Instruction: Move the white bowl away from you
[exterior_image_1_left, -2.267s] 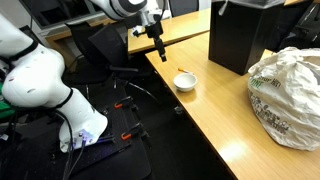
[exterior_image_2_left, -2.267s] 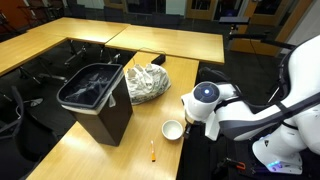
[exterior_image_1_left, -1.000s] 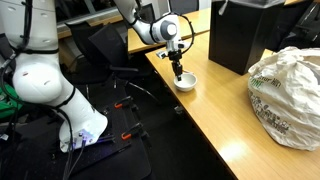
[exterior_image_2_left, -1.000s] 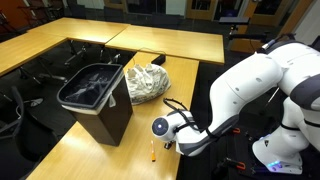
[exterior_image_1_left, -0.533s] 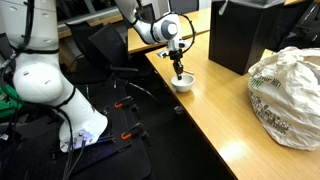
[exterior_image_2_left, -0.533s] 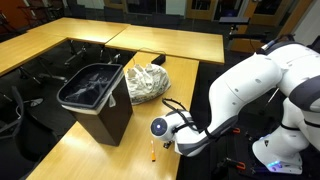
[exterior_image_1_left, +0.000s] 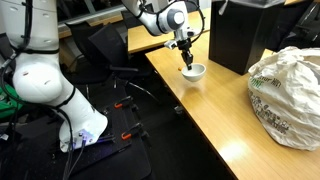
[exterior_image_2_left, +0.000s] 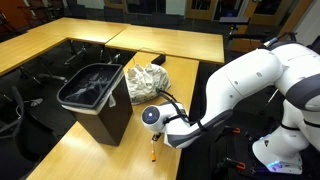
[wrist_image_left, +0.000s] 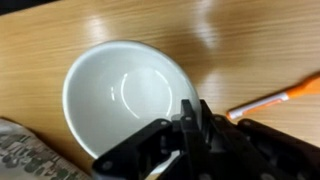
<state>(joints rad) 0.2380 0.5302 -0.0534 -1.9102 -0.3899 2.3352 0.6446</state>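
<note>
Light wooden table (exterior_image_1_left: 215, 125) is carrying a tall black plastic bin (exterior_image_1_left: 245, 35) standing beyond the pincer (exterior_image_1_left: 187, 64), with a crumpled white plastic bag (exterior_image_1_left: 285, 85) lying farther off. The pincer is clamping the rim of the round glossy white bowl (wrist_image_left: 120, 95) sitting directly beneath it. A thin orange pen (wrist_image_left: 268, 100) is lying just beside the pincer.

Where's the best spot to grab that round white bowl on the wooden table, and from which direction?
Its thin rim, from straight above, one finger inside the wall and one outside. The round white bowl sits upright, mouth open, and its smooth curved sides give little else to pinch. The gripper sits at that rim.
</note>
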